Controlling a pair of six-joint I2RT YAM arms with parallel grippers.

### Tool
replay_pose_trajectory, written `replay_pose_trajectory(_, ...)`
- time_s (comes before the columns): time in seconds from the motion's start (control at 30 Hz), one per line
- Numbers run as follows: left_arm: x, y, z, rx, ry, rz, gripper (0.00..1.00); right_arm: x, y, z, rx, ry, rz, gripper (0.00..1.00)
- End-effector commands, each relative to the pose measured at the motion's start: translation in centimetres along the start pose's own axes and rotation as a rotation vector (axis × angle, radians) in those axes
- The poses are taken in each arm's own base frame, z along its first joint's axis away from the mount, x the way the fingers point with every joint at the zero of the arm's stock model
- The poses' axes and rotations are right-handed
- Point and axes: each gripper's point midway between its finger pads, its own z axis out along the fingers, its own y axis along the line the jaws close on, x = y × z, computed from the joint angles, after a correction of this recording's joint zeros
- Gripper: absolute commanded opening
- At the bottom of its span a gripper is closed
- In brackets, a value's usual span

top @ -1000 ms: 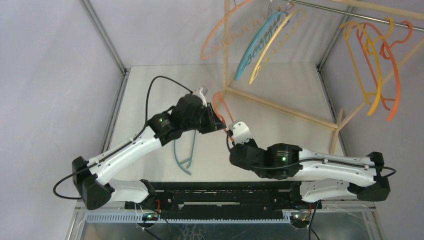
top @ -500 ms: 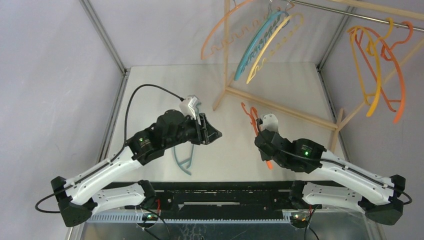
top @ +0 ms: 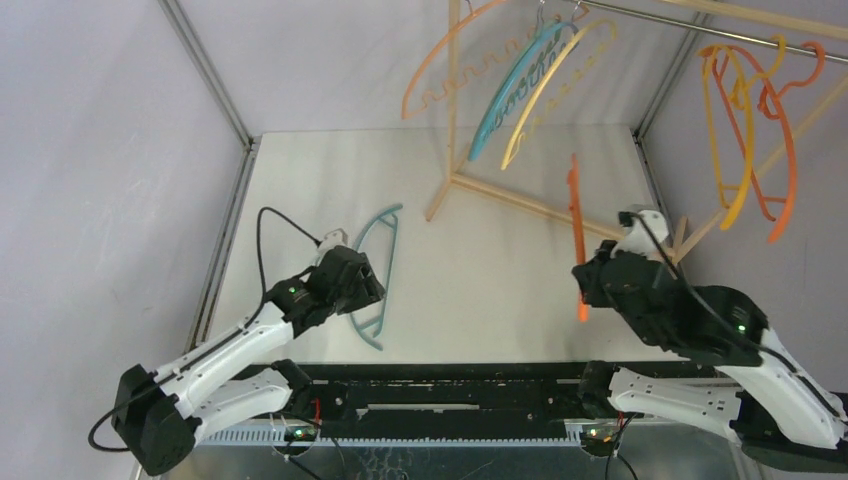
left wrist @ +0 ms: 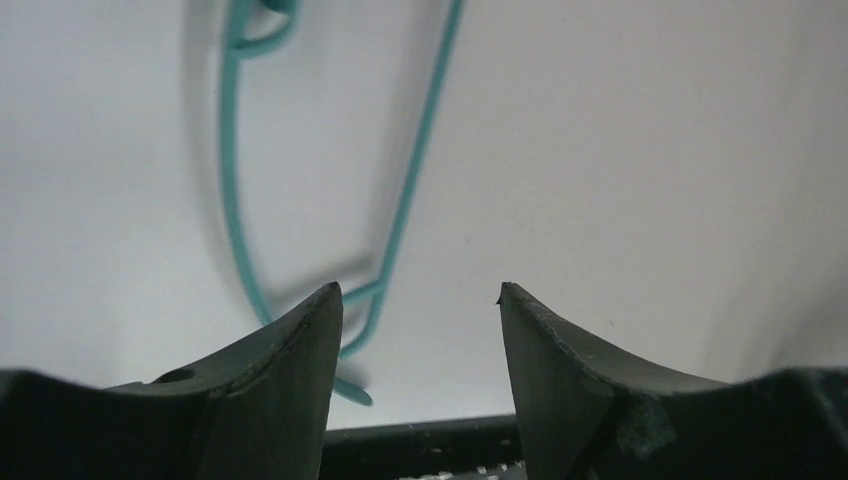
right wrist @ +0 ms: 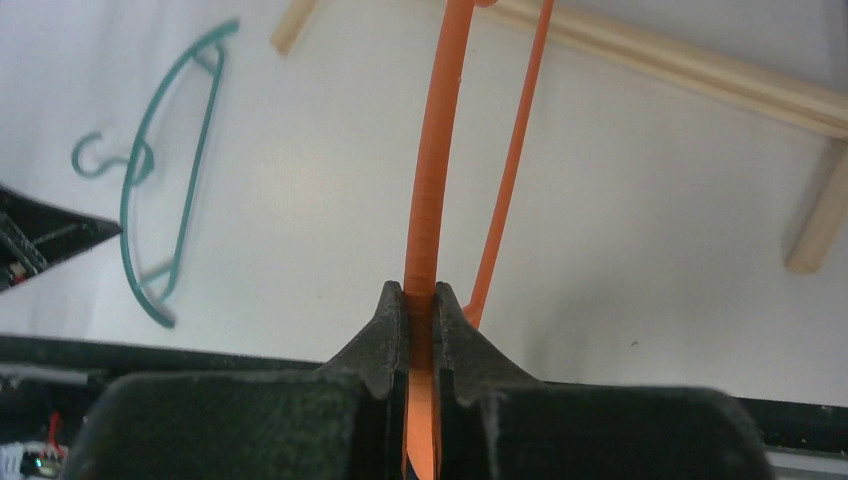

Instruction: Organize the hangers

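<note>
Right wrist view shows the right gripper pressed together on the thick bar of the orange hanger, fingers pinching it low down, with the rest of the hanger rising away from the camera. In the top external view that hanger stands nearly upright and edge-on, lifted off the table in front of the wooden rack. Which end carries the hook I cannot tell.

The step in hand looks like the carry to the rail. To do it well, the pinch should hold firm so the thin plastic does not swivel in the jaws; the hanger should go up high enough for its hook to clear the rail; and it should aim for the open stretch between the left cluster of hung hangers and the right cluster, so it knocks neither. Release should come only once the hook bears on the rail, not before.

The right arm reaches forward and up from its base, elbow bent, wrist turned so the hanger points at the rack. The left arm lies low and folded, forearm angled inward; the left gripper hovers over the teal hanger, which lies flat on the table. The left wrist view shows the jaws spread with nothing between them — the teal wire sits below and ahead, apart from the fingers.
</note>
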Motion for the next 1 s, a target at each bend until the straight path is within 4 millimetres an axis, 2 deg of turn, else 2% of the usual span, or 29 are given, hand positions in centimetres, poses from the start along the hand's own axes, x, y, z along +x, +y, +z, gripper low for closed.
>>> replay_pose_trajectory(0.0,-2.9,1.2,-0.5,-0.01,-0.121,-0.094,0.63,-2.6,-2.6,-1.3,0.101,-0.081,0.052,0.0)
replay_pose_trajectory(0.17,-3.4,3.0,-0.7,-0.066,-0.153,-0.072,0.63,-5.1,-3.7,-2.4,0.127,-0.171,0.059,0.0)
replay_pose_trajectory(0.33,-2.6,5.4,0.6,-0.123,-0.152,-0.063,0.64,-8.6,-3.3,-2.9,0.138,-0.262,0.044,0.0)
replay_pose_trajectory(0.6,-1.6,7.7,2.2,-0.158,-0.148,-0.112,0.65,-13.2,-3.4,-4.2,0.162,-0.375,0.026,0.0)
replay_pose_trajectory(0.77,0.0,9.0,3.7,-0.17,-0.103,-0.1,0.64,-15.1,-3.5,-4.2,0.174,-0.408,0.033,0.0)
replay_pose_trajectory(0.97,1.2,8.7,5.6,-0.115,-0.079,-0.106,0.58,-16.5,-3.7,-3.3,0.199,-0.423,0.034,0.0)
